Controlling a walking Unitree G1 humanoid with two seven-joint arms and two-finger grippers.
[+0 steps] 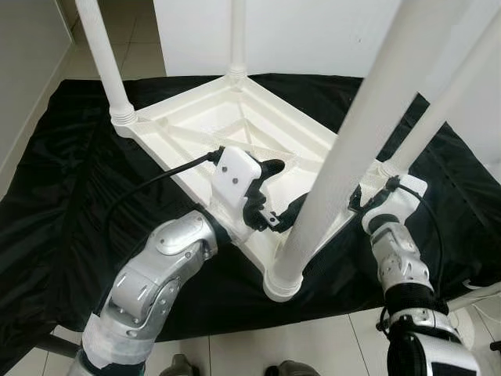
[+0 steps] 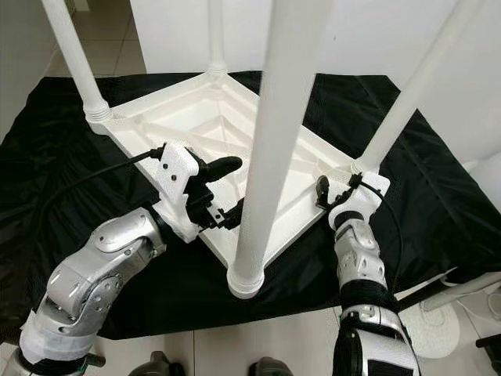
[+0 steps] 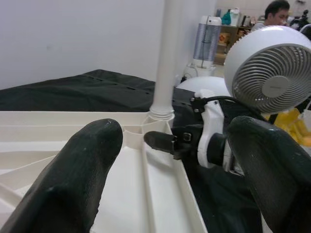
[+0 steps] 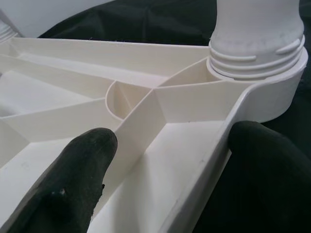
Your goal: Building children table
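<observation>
White kids' table (image 1: 235, 117), upside down w/ 4 legs up, on black cloth (image 1: 70, 164) over pale tiled floor (image 2: 211, 341), white wall behind. Left gripper (image 2: 227, 192) jaws apart over underside ribs. Right gripper (image 4: 165, 160) jaws apart astride rim by corner leg; fan (image 3: 269, 73) beyond.

White table (image 1: 235, 125) upside down (legs (image 1: 344, 149) up), on blk cloth

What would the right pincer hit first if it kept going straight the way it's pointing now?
Most likely the upturned table top's side rim. The right pincer is open with that rim between its fingers, beside the screwed-in corner leg. How close the rim sits is hard to judge.
</observation>
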